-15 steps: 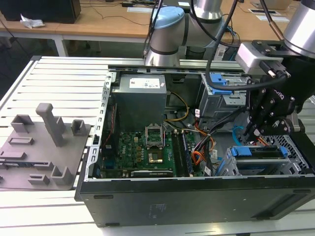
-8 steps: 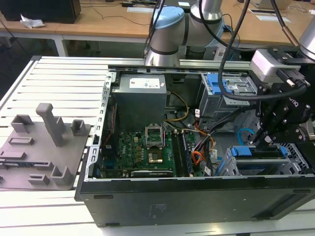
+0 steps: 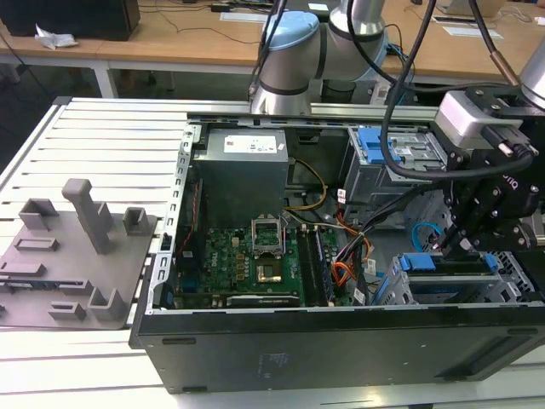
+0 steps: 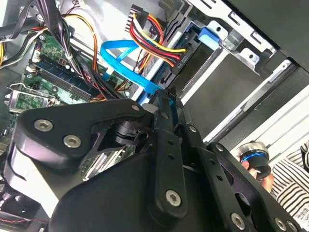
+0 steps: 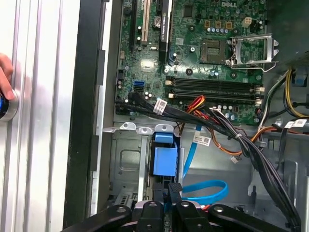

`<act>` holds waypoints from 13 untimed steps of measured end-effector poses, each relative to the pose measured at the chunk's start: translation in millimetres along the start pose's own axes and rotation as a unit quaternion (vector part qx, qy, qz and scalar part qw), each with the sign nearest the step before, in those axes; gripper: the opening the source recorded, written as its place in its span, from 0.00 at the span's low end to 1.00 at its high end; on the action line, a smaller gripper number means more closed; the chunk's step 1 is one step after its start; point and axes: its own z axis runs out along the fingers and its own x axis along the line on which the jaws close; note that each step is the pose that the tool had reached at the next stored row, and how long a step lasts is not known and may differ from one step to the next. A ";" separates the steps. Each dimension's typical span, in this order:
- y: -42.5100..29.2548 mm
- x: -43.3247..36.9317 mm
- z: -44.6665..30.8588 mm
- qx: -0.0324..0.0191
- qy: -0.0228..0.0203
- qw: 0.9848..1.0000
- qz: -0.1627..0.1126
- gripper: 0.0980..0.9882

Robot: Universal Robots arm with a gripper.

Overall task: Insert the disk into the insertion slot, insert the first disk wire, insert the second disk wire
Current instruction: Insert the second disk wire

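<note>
Open PC case [image 3: 341, 341] lay on slatted table [image 3: 102, 136], lid off, presumably for top access. Slot [image 3: 451, 285] sat in case corner away from power supply [image 3: 243, 170]. Disk [image 3: 426, 262] seated in slot, blue carrier up. Second wire [image 5: 205, 191] looped loose beside slot, plug end hidden. Gripper [image 5: 170, 191] hung vertical over disk, apparently pressed together on small dark piece; identity unclear.

The arm [image 3: 294, 60] reaches over from the far side, its black wrist [image 3: 498, 196] bent downward at the exterior view's right. The gripper [image 3: 453, 243] points straight down, its fingers [image 5: 175, 189] drawn close together in both wrist views. A person's hand [image 5: 5, 77] rests nearby.
</note>
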 end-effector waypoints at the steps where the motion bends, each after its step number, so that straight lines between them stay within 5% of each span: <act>1: 0.0 0.0 0.4 0.000 0.000 1.000 0.000 0.07; 13: -4.3 -5.7 6.2 0.000 0.000 1.000 0.000 0.07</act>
